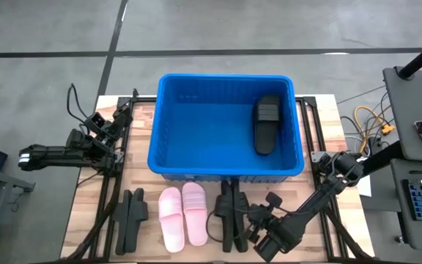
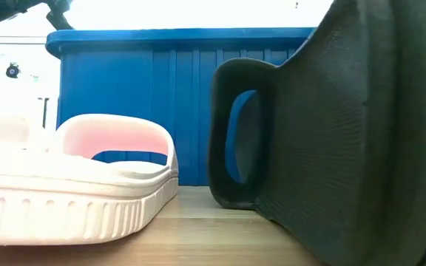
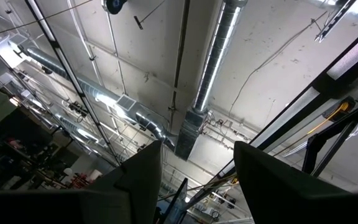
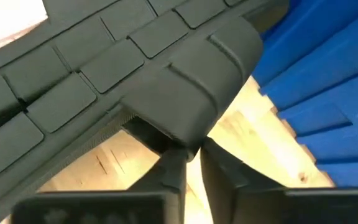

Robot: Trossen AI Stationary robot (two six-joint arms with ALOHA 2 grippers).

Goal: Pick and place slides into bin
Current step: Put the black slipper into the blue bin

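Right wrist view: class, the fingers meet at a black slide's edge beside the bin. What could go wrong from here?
1. The right gripper seems to pinch only the rim of the black slide; with so thin a hold it may slip or swing on lifting.
2. The bin wall stands close by; a low lift could knock the slide against it.
3. The pink slides lie close alongside and might get nudged.

A light wooden plank tabletop (image 1: 143,207) fills the middle of the overhead picture, grey concrete floor (image 1: 196,29) around it. At its right edge — a tangle of yellow and orange cables (image 1: 372,125). Beyond the left fingers — a silver ribbed ventilation duct (image 3: 219,56) crossing a pale ceiling (image 3: 272,56).
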